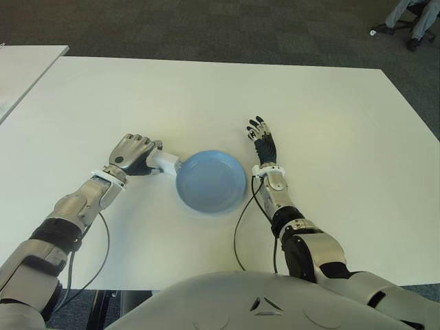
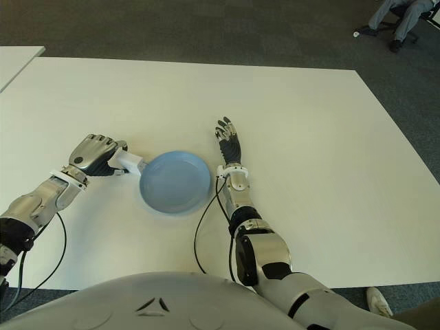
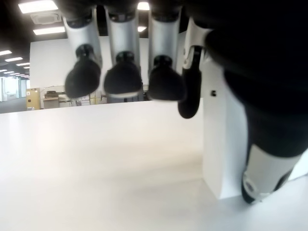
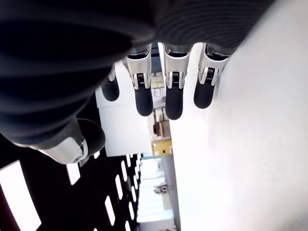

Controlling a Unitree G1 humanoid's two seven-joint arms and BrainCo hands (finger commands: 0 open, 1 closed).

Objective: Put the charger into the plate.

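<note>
A white block-shaped charger (image 1: 165, 163) sticks out of my left hand (image 1: 134, 154), whose fingers curl over it. Its free end reaches the left rim of the round blue plate (image 1: 210, 182), which has nothing in it. In the left wrist view the charger (image 3: 224, 139) stands with its lower edge on the white table, the thumb against its side and the fingertips (image 3: 122, 79) hanging beside it. My right hand (image 1: 263, 141) shows just right of the plate, fingers stretched out and holding nothing.
The white table (image 1: 309, 103) extends far behind and to the right. A second table's corner (image 1: 24, 69) shows at the far left. Black cables (image 1: 240, 227) trail from both wrists to the near edge. A person's legs and a chair (image 1: 412, 17) are at the top right.
</note>
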